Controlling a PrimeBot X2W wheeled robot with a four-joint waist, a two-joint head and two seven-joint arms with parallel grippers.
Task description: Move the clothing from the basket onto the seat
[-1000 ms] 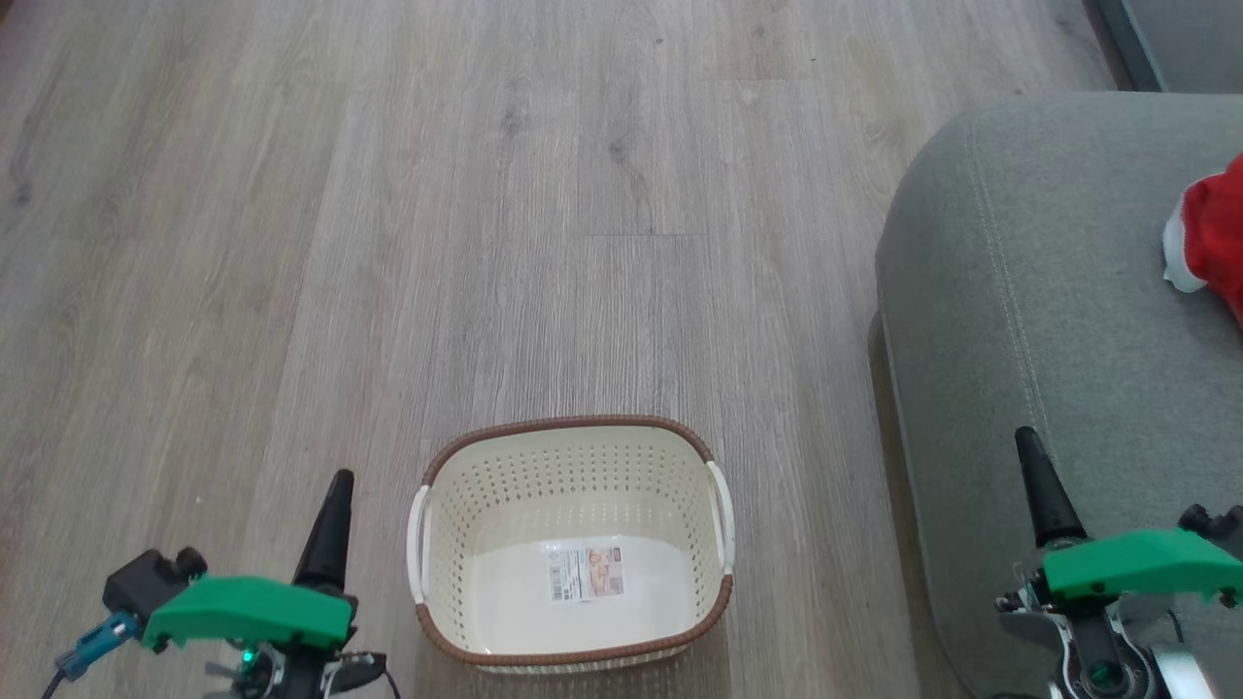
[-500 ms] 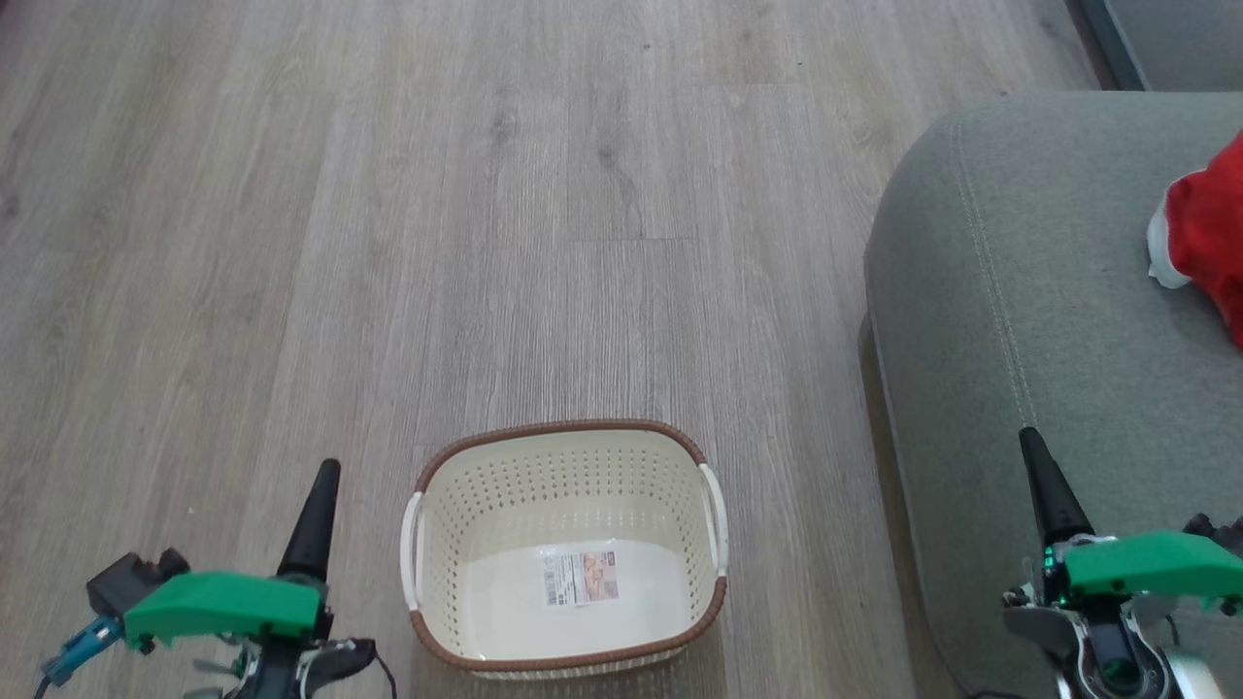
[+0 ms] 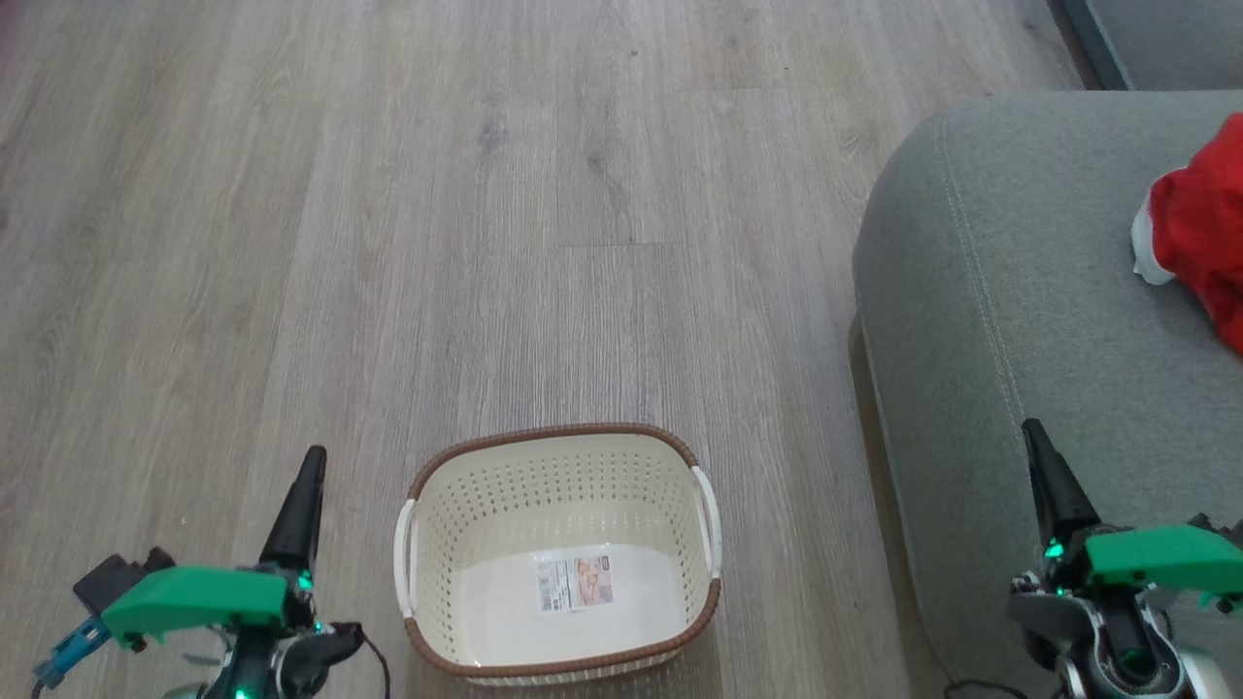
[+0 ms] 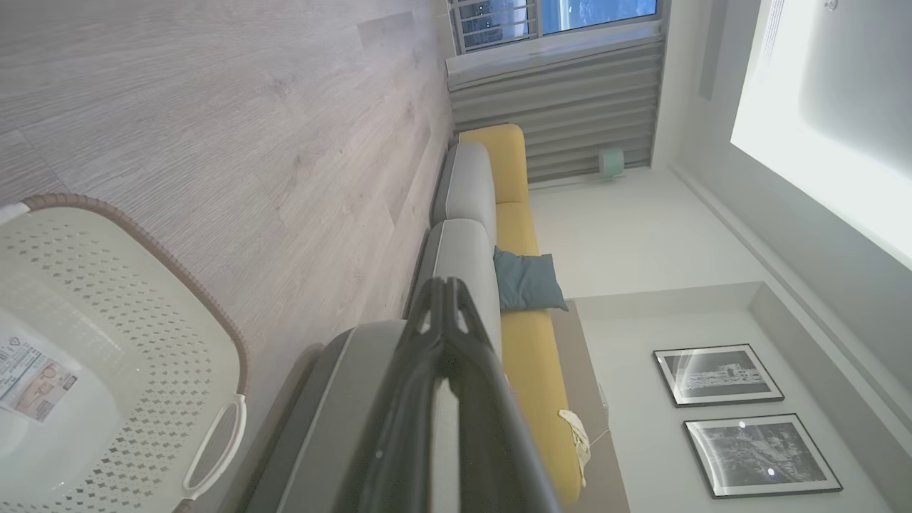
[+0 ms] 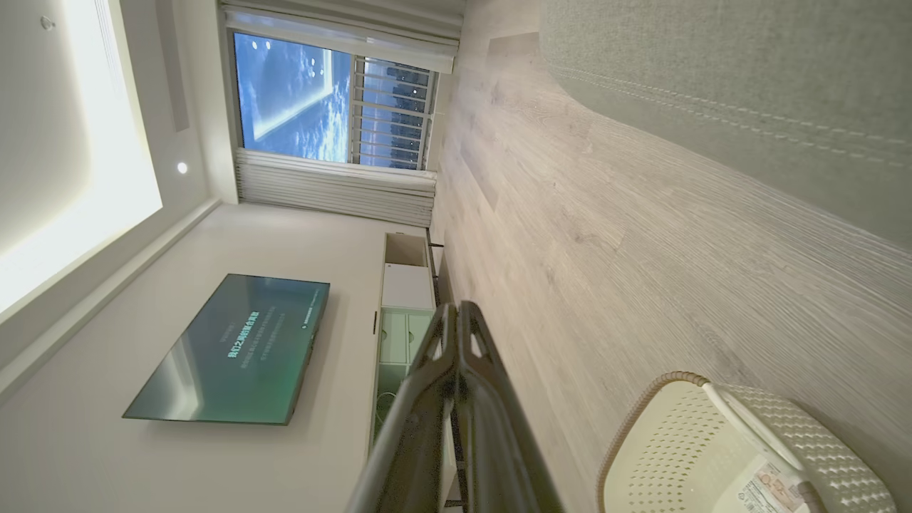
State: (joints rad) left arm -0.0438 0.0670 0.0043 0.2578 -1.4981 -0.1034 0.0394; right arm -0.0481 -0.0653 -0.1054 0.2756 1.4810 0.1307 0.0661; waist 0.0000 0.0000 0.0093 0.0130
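Head camera has panned slightly; the scene sits further left, nothing displaced. Left gripper (image 3: 307, 481) and right gripper (image 3: 1041, 451) sit at the lower corners, fingers pressed together, empty. Probably parked, since the basket (image 3: 555, 432) at lower centre is bare. Red clothing (image 3: 1199, 243) lies on the seat (image 3: 1020, 291), right edge.

Left pincer (image 3: 311, 464) closed and empty, pointing forward, right pincer (image 3: 1033, 432) the same, both held low
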